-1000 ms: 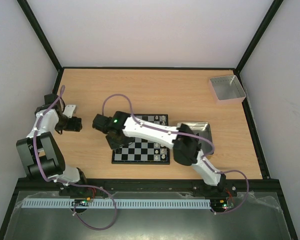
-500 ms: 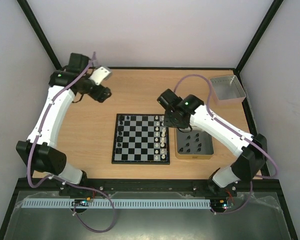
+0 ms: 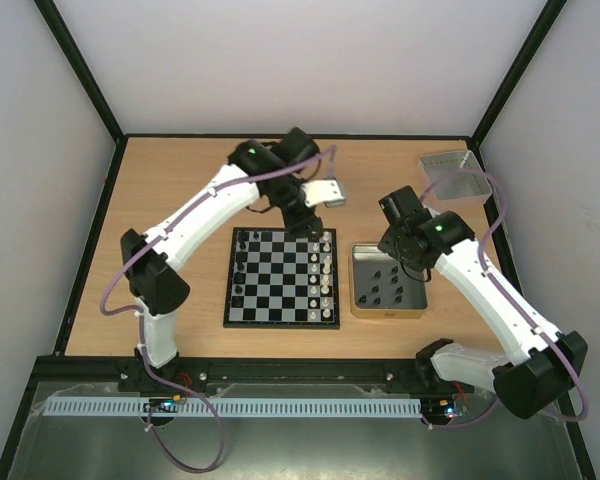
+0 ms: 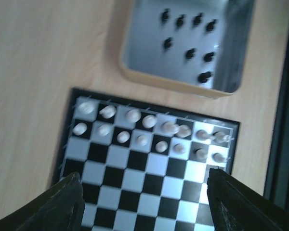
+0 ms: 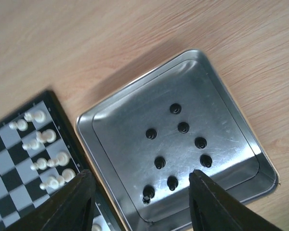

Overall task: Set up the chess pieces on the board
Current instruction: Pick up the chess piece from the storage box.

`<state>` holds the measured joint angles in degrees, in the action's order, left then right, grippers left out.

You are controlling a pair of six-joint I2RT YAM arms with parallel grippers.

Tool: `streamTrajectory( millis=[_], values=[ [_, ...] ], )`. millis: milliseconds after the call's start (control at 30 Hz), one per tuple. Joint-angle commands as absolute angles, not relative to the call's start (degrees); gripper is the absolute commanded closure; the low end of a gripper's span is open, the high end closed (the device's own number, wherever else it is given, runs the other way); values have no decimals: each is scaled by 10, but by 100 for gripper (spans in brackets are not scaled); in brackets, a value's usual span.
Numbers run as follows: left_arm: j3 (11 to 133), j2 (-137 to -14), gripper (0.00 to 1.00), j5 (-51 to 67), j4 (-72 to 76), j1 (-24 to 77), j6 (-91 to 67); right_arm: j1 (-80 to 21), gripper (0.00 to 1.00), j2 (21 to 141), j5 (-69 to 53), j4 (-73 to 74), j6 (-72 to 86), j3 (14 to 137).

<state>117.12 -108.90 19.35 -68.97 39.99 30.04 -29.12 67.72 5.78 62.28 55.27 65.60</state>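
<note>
The board [image 3: 280, 292] lies nearest the arm bases, at the table's [image 3: 180, 200] middle. Two files of white pieces [image 3: 325, 270] run along its 3 o'clock edge. They look complete, though a couple seem crowded or tilted in the left wrist view. A few black pieces [image 3: 240, 270] stand along its 9 o'clock edge, and the squares between are bare.

Just beside the board at 3 o'clock sits the tin [image 3: 388, 314], with eight loose pieces [image 5: 183, 127], all black, scattered apart on its floor.

The right gripper [image 5: 139, 202] hangs over the tin, jaws apart with nothing between them. Farther out, the left gripper [image 4: 144, 207] hovers over the board's 12 o'clock edge near the white files, jaws wide apart and empty as well. A tray [image 3: 453, 178] rests well apart, toward 2 o'clock in the far corner.

White appears done, so the step in hand is filling out the black side from the tin, and the left gripper seems poised for the next pick. That calls for coming straight down over one loose piece so the fingers straddle it alone. They must close gently on something so small, then lift clear of the tin wall. The piece must then go over the white files to a free square at 9 o'clock without brushing anything already set.
</note>
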Motion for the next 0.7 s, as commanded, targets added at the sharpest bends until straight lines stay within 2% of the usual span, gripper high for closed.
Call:
streamTrajectory(
  millis=[0, 167, 333, 433, 567, 667],
  values=[
    [1203, -1114, 31, 214, -711, 463, 330, -280, 49, 640, 115, 645, 620, 653],
    [1201, -1154, 31, 219, -683, 527, 333, -279, 42, 592, 178, 680, 690, 656],
    [1176, -1183, 34, 228, -632, 565, 324, -278, 38, 536, 236, 709, 753, 666],
    [1162, -1199, 35, 230, -595, 579, 312, -278, 36, 522, 270, 732, 781, 685],
    [1151, -1227, 39, 216, -539, 588, 287, -278, 28, 489, 305, 734, 812, 694],
    [1146, -1250, 42, 194, -502, 592, 272, -278, 27, 480, 303, 725, 817, 701]
  ],
)
